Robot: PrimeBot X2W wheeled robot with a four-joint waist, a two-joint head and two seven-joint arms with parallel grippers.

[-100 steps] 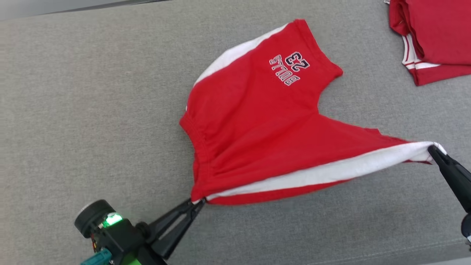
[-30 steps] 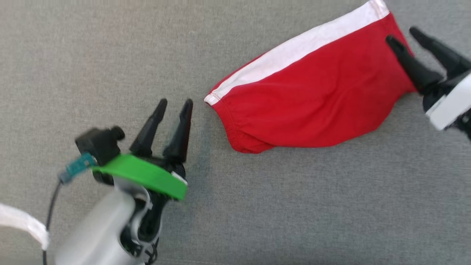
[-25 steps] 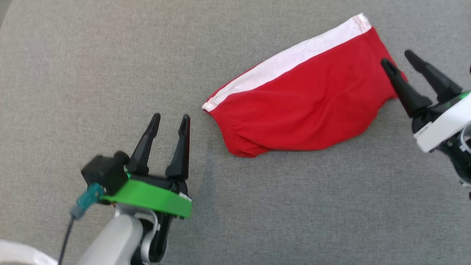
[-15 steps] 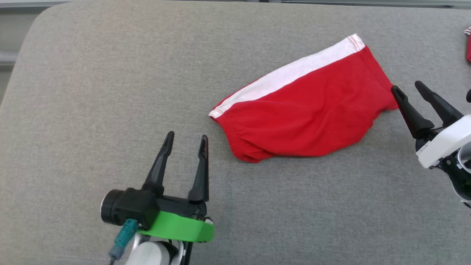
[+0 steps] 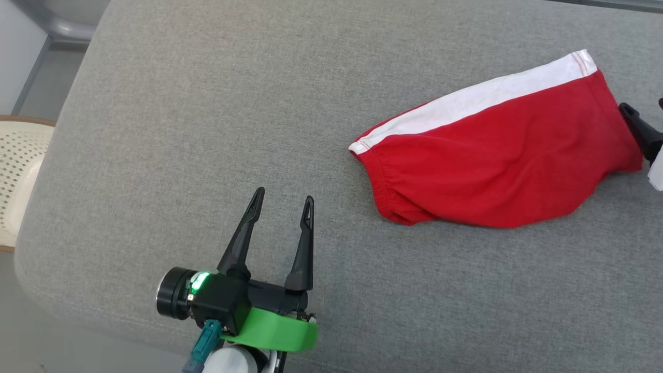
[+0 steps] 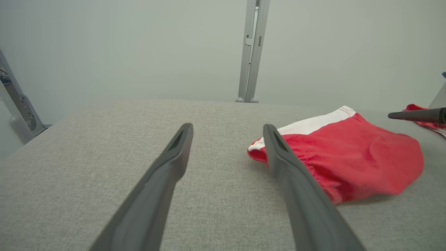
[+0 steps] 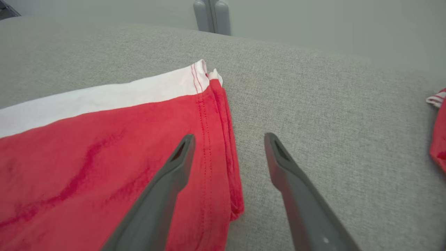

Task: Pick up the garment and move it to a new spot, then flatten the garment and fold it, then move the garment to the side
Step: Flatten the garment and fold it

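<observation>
**Folded garment down on grey surface, both grippers open and empty**

Garment (image 5: 497, 160) (image 6: 348, 157) (image 7: 104, 157): red shorts, folded over, lying flat on the grey padded surface (image 5: 207, 103). The white stripe (image 5: 481, 98) runs along the garment's far edge. The gathered waistband end (image 5: 380, 181) is the end nearer the left gripper.

Left gripper (image 5: 284, 195) (image 6: 227, 127): jaws spread wide, nothing between them. It sits near the garment's waistband end, on the near side, and is clear of the cloth, with bare grey surface showing between.

Right gripper (image 5: 644, 105) (image 7: 230, 136): jaws spread wide, holding nothing. It is at the garment's hem end. In the right wrist view one finger lies over the red hem and the other over bare surface just beside it. Cannot tell whether the finger touches the cloth.

Other items: a second red cloth (image 7: 439, 139) lies well apart from the garment, beyond the hem end. A cream perforated object (image 5: 15, 171) sits well apart from the garment, past the left gripper.
</observation>
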